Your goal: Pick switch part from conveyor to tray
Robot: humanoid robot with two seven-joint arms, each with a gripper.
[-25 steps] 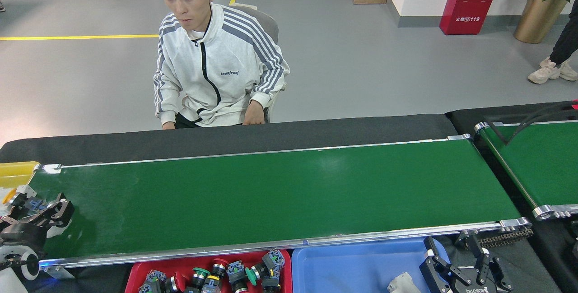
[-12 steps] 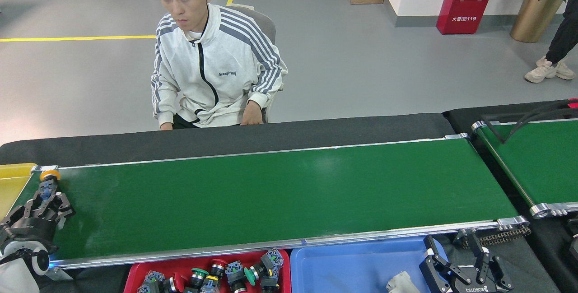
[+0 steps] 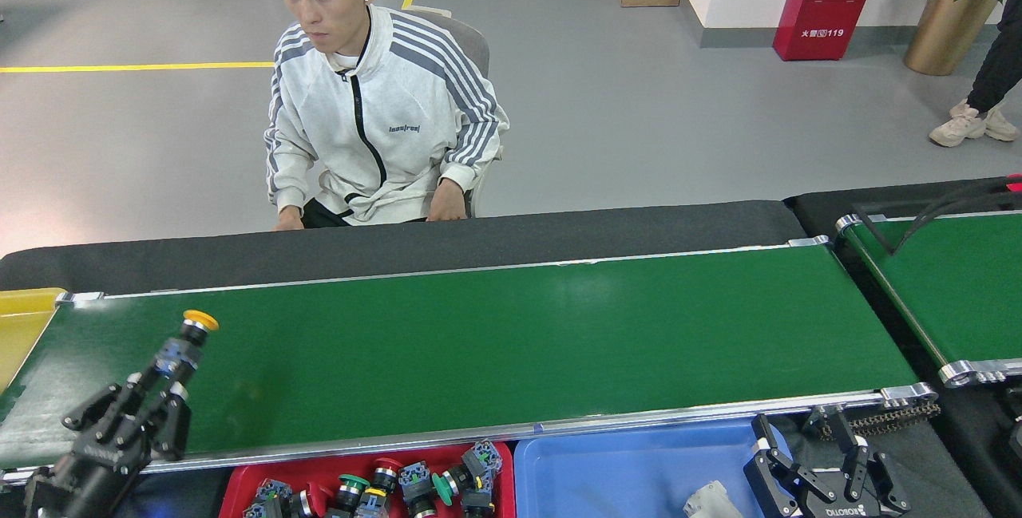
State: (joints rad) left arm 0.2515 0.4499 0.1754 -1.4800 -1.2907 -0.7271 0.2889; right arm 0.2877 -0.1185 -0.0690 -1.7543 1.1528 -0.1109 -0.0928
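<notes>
A switch part (image 3: pixel 182 349) with a yellow cap and a blue-grey body sticks up and to the right out of my left gripper (image 3: pixel 157 393), which is shut on its lower end. It hangs over the near left part of the conveyor (image 3: pixel 519 334), whose dark-green belt carries nothing else. Just below the near rail, right of that gripper, a red tray (image 3: pixel 319 468) holds several switch parts. Beside it lies a blue tray (image 3: pixel 623 470). My right gripper (image 3: pixel 798 432) stands open at the blue tray's right end, nothing between its fingers.
A person in a white striped jacket (image 3: pixel 383 119) sits behind the conveyor, hands at the black table edge. A yellow bin (image 3: pixel 20 318) is at the belt's left end and a shorter green belt (image 3: pixel 950 286) at the right. A pale object (image 3: pixel 709 500) lies in the blue tray.
My left gripper has swung right and toward the near rail, carrying the yellow-capped switch part away from the belt's left end. The right gripper has stayed put.
</notes>
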